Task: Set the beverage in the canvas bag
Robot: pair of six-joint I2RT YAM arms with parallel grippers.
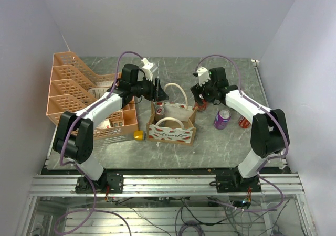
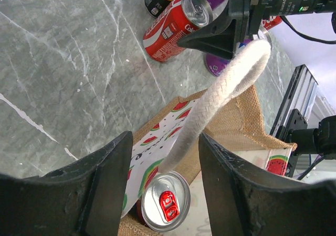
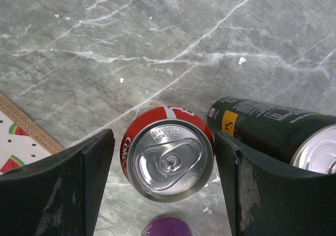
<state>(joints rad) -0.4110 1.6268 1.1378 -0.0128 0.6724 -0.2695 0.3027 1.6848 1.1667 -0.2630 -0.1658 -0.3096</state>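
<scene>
The canvas bag (image 1: 171, 132) stands mid-table, its watermelon panel (image 2: 152, 141) showing in the left wrist view. A silver-topped can with a red tab (image 2: 163, 200) stands inside the bag at its far-left corner (image 1: 160, 110). My left gripper (image 2: 164, 141) hovers above it, open, touching nothing; the bag's white rope handle (image 2: 220, 89) runs up between its fingers. My right gripper (image 3: 164, 141) is open and straddles an upright red Coke can (image 3: 169, 160) on the table just right of the bag (image 1: 201, 106), with a gap on the left side.
A dark green can (image 3: 273, 131) stands close beside the right finger. A purple can (image 1: 221, 119) and another red can (image 1: 244, 121) stand to the right. An orange mesh tray rack (image 1: 79, 89) fills the left side, with a small yellow object (image 1: 138, 135) by it.
</scene>
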